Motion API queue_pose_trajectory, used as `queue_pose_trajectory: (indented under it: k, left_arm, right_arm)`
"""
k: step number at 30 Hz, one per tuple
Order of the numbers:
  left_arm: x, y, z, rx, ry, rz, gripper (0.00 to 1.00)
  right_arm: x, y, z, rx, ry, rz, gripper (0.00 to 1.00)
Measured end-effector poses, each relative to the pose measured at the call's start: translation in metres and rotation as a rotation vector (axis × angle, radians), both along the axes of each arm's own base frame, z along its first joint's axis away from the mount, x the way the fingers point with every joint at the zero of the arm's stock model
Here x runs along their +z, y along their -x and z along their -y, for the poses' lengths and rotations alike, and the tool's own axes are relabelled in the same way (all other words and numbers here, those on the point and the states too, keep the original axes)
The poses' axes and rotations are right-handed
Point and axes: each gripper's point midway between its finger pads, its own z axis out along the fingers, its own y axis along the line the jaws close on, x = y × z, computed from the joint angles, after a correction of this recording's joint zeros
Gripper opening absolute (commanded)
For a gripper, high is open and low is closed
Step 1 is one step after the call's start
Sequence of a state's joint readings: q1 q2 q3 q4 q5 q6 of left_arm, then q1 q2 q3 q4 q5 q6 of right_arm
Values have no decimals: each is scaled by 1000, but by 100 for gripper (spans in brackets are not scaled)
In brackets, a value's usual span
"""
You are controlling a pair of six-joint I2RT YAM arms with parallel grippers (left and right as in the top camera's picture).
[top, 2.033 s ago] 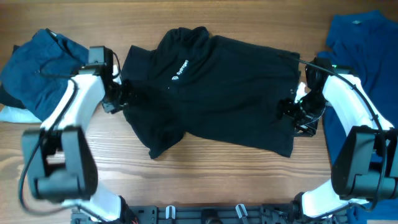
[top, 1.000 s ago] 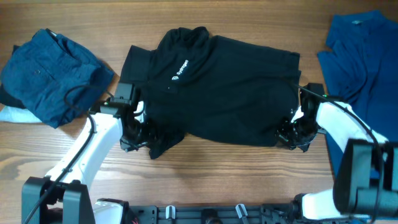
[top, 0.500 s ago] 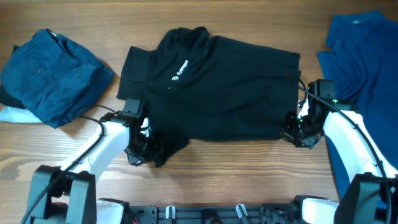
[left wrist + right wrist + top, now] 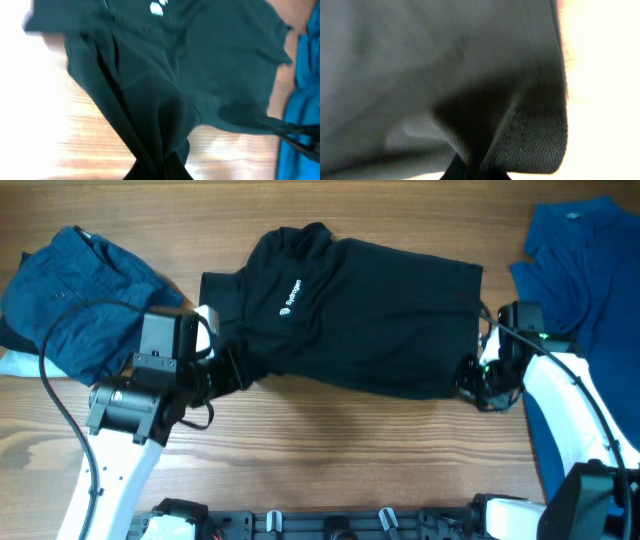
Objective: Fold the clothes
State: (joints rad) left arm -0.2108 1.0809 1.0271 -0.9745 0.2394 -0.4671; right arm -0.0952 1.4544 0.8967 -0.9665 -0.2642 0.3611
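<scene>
Wooden table (image 4: 330, 460), seemingly brightly lit.

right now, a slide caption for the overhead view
Left gripper and right gripper hold the polo by its lower corners, blue clothes either side.

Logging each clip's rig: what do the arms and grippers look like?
The left arm and right arm have white links between black joint housings. The left gripper and right gripper look black. A thin black cable loops off the left arm; another runs along the right arm, near a small green light.
</scene>
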Motion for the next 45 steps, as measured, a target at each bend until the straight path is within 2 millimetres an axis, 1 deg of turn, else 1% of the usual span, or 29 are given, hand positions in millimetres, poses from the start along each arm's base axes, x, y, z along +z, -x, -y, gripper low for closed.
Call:
queue_pose_trajectory:
  k: [1, 2, 5, 8, 9, 10, 11, 12, 13, 14, 15, 16, 19, 20, 22, 24, 25, 26, 29, 31, 32, 33, 35, 36, 37, 38, 40, 43, 45]
  left_arm:
    - [-1, -11, -4, 21, -25, 21, 4]
    - [-8, -21, -8, 39, -57, 19, 4]
    - [-29, -46, -9, 51, -99, 4, 4]
    - [-54, -68, -8, 47, -131, -19, 4]
    - [-62, -76, -7, 44, -140, -20, 4]
    - [-69, -83, -7, 35, -148, -18, 13]
    - [-81, -92, -6, 34, -157, -24, 26]
    - [-84, -102, -5, 40, -159, 0, 38]
    - [-86, -113, -5, 41, -169, 33, 70]
    - [-91, -122, -7, 49, -187, 49, 79]
    - [-95, -124, -8, 49, -198, 49, 82]
    - [-99, -128, -11, 60, -216, 52, 84]
    - [-97, -129, -19, 79, -238, 41, 85]
    - [-92, -129, -23, 79, -244, 33, 85]
    - [-72, -135, -26, 55, -245, 38, 84]
    - [-40, -141, -24, 13, -242, 58, 81]
    - [-30, -144, -22, 1, -240, 74, 79]
    - [-13, -151, -19, -21, -235, 108, 77]
    - [24, -172, -10, -58, -213, 222, 77]
    - [27, -187, -4, -74, -200, 260, 77]
    - [24, -199, 1, -84, -184, 284, 76]
    - [15, -220, 9, -99, -162, 314, 73]
    - [-17, -243, 20, -125, -127, 305, 70]
    - [-48, -261, 29, -143, -100, 297, 69]
    - [-63, -266, 32, -147, -89, 285, 68]
    - [-79, -279, 39, -155, -73, 301, 68]
    - [-102, -291, 47, -164, -61, 306, 67]
    - [-124, -306, 64, -179, -33, 347, 62]
    - [-126, -309, 73, -185, -20, 366, 59]
  right_arm:
    - [7, -20, -1, -6, -14, 78, 4]
    - [13, -39, -2, -24, -26, 150, 4]
    - [22, -67, -3, -53, -44, 262, 4]
    - [25, -86, -3, -74, -57, 329, 4]
    - [25, -98, -3, -86, -61, 364, 4]
    - [23, -111, -2, -101, -67, 397, 6]
    - [21, -117, -1, -107, -70, 407, 18]
    - [18, -123, -1, -117, -73, 418, 39]
    - [15, -131, 0, -125, -74, 435, 47]
    - [12, -137, 1, -134, -78, 447, 54]
    - [8, -139, 1, -127, -76, 447, 58]
    - [6, -140, 1, -127, -75, 445, 59]
    - [4, -134, 7, -112, -63, 423, 59]
    - [2, -127, 12, -114, -57, 386, 59]
    - [4, -114, 23, -113, -47, 314, 59]
    - [16, -108, 31, -99, -36, 272, 60]
    - [24, -107, 33, -91, -33, 258, 61]
    - [34, -109, 34, -79, -28, 258, 62]
    - [70, -129, 38, -47, -11, 331, 65]
    - [83, -139, 40, -39, -2, 375, 66]
    - [86, -143, 40, -34, 1, 392, 66]
    - [87, -144, 40, -33, -2, 398, 67]
    - [87, -143, 38, -29, -11, 394, 67]
    - [86, -140, 37, -28, -20, 381, 66]
    - [85, -138, 35, -27, -27, 373, 67]
    - [84, -135, 34, -27, -32, 356, 67]
    - [82, -131, 33, -27, -39, 339, 67]
    - [79, -126, 32, -28, -47, 314, 67]
    - [78, -123, 31, -29, -49, 300, 67]
